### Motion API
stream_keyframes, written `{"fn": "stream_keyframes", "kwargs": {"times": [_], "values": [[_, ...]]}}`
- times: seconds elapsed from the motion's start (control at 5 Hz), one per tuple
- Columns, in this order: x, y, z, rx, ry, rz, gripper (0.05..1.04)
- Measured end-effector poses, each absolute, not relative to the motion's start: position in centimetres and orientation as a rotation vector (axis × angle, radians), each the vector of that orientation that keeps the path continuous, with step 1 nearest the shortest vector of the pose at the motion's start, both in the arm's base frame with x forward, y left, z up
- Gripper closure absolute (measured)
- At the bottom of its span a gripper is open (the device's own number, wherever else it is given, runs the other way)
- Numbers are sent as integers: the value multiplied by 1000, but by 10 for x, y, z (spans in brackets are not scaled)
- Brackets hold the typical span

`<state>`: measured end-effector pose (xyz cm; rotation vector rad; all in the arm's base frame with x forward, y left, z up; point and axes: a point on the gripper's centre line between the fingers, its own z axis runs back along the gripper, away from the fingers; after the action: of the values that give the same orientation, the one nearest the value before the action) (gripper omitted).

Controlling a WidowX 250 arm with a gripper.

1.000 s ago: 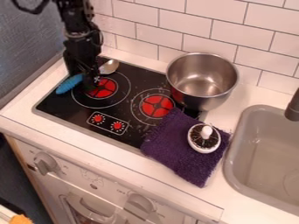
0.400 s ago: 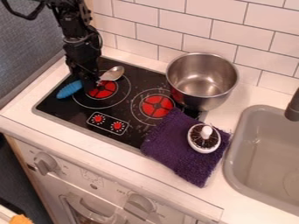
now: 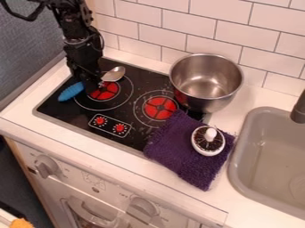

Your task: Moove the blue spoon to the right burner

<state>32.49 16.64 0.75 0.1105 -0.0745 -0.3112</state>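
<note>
Camera view: tool (image 3: 95, 87) at middle of blue spoon (image 3: 71, 91); closing, hold unclear.

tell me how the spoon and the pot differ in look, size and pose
The spoon has a blue handle; the pot is plain silver with no handle in sight.
The spoon is slim and shallow; the pot is wide and deep.
The spoon lies across the left burner; the pot stands upright, behind the right burner.
Both have shiny, metallic-looking bowls.

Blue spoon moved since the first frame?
Yes, slightly. Against the left burner's red centre, the blue spoon has shifted down the view, toward the control panel; its bowl now sits nearer that centre.
</note>
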Motion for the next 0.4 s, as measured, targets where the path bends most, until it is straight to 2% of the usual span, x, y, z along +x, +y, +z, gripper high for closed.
{"fn": "stream_keyframes", "kwargs": {"times": [0.2,0.4], "values": [[308,164,13,115,-29,-212,678],[311,162,51,170,-90,-122,678]]}}
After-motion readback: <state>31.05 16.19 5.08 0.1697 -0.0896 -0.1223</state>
